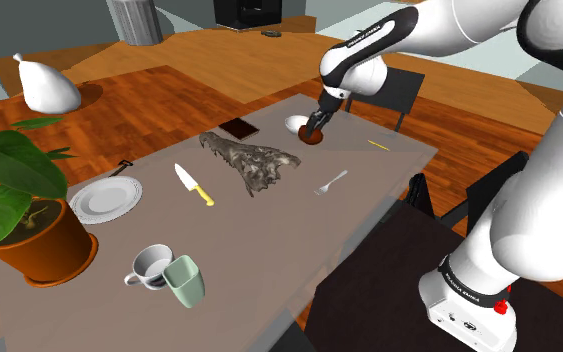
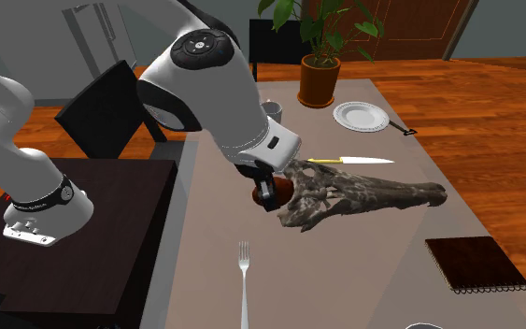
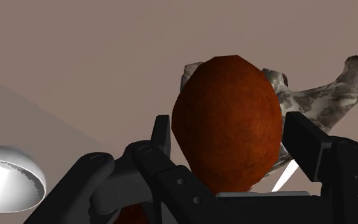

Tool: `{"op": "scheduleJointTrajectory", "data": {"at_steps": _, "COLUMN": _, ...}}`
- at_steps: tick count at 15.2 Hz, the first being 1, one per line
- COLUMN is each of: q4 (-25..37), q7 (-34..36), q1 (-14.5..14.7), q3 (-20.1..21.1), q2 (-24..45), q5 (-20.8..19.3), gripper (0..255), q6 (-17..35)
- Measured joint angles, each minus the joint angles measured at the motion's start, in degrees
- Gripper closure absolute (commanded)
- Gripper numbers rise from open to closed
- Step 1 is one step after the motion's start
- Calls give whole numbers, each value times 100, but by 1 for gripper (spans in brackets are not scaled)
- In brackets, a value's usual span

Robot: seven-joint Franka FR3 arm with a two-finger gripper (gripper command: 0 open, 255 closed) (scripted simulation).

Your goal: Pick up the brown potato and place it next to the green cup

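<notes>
Fingers (image 3: 304,141): black, closed on the reddish-brown potato (image 3: 228,121), one on each flank. The potato is held near the broad end of the skull (image 1: 251,160), on the side away from the green cup.

Bench (image 1: 269,240): long, grey-brown top; carries all the items below.

Potted plant (image 1: 29,215): broad green leaves, orange-brown pot. Well apart from the skull, at the bench end beyond the plate.

Skull: mottled grey, long-snouted, lying mid-bench.

Plate (image 1: 106,200): white, round. Between the skull and the plant.

Notebook (image 1: 239,128): dark cover. Near the skull's snout, not touching it.

Green cup (image 1: 185,281): pale green. Well apart from the skull, just beside a white mug (image 1: 151,266).

Knife (image 1: 194,185): yellow handle, white blade. Just beside the skull, on the plate side.

Fork (image 1: 331,182): grey. Near the skull's broad end.

White bowl (image 1: 295,124): small. Beyond the skull's broad end, well apart from the potato.
</notes>
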Motion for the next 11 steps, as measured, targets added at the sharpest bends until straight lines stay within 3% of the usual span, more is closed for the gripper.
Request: {"op": "scheduleJointTrajectory", "data": {"at_steps": 11, "q4": -1602, "q7": 1852, "q1": 706, "q3": 762, "q2": -1271, "q5": -759, "gripper": 255, "q6": 816}}
